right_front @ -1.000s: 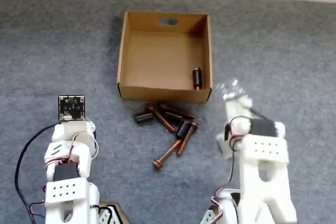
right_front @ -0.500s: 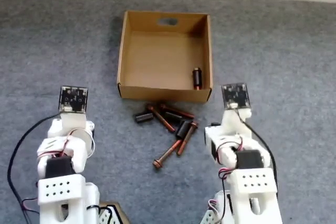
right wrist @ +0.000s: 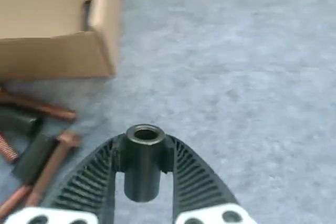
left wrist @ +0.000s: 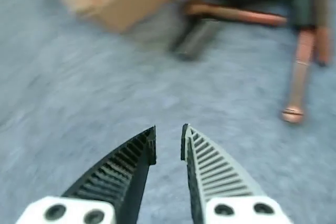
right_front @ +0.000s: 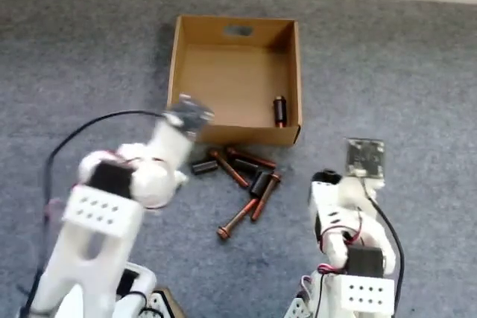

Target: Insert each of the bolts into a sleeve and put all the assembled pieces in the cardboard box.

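High view: the left arm (right_front: 112,184) has swung off its upright rest at the side and now leans in toward the heap of copper-coloured bolts and dark sleeves (right_front: 261,184), which lies on the grey carpeted tabletop (right_front: 417,72) just in front of the brown cardboard box (right_front: 232,133). The right arm (right_front: 339,206) has drifted a little outward. I judge the left arm is going for a bolt to mate with the sleeve the other arm holds. One assembled bolt-and-sleeve piece (right_front: 280,110) lies inside the box by its right wall, so most of the work looks undone. The leaning wrist covers the box's front left corner, and whether that piece is fully seated is too small to tell. Left wrist view: the left jaws are parted a crack with nothing between them, above bare carpet, with a loose dark sleeve (left wrist: 197,38) and a long copper bolt (left wrist: 300,72) beyond. Blur smears the heap, so counts are unsure. Right wrist view: the right jaws are clenched on a short dark cylindrical sleeve (right wrist: 143,156), upright with its bore uppermost, near the box corner; the heap is cut off at the edge
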`<action>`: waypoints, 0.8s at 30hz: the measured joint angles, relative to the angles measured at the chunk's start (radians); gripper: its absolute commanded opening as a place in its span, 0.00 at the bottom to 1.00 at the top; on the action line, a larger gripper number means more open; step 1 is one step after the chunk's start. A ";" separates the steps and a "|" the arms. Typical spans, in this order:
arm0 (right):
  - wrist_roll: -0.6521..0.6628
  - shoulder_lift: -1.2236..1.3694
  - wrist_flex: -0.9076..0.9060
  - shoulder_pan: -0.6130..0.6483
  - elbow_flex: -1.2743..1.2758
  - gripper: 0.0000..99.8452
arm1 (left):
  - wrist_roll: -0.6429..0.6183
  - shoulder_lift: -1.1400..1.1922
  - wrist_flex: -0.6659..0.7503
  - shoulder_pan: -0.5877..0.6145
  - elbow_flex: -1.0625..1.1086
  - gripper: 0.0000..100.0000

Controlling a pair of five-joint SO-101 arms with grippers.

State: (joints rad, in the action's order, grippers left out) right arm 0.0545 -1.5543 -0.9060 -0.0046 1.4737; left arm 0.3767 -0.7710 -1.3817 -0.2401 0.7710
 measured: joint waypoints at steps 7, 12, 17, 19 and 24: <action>0.000 -0.100 0.000 -0.008 0.055 0.01 | -0.002 0.164 0.071 -0.304 -0.008 0.18; 0.000 -0.107 0.000 -0.011 0.057 0.01 | -0.078 0.325 0.126 -0.390 -0.008 0.20; 0.000 -0.107 0.000 -0.011 0.057 0.01 | -0.086 0.465 0.233 -0.405 -0.009 0.19; 0.000 -0.107 0.000 -0.011 0.057 0.01 | -0.086 0.500 0.265 -0.405 -0.009 0.19; 0.000 -0.107 0.000 -0.009 0.057 0.01 | -0.086 0.557 0.325 -0.404 -0.009 0.19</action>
State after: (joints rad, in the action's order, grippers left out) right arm 0.0545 -1.6617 -0.9060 -0.0138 1.5305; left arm 0.2908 -0.2140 -1.0564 -0.6437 0.7618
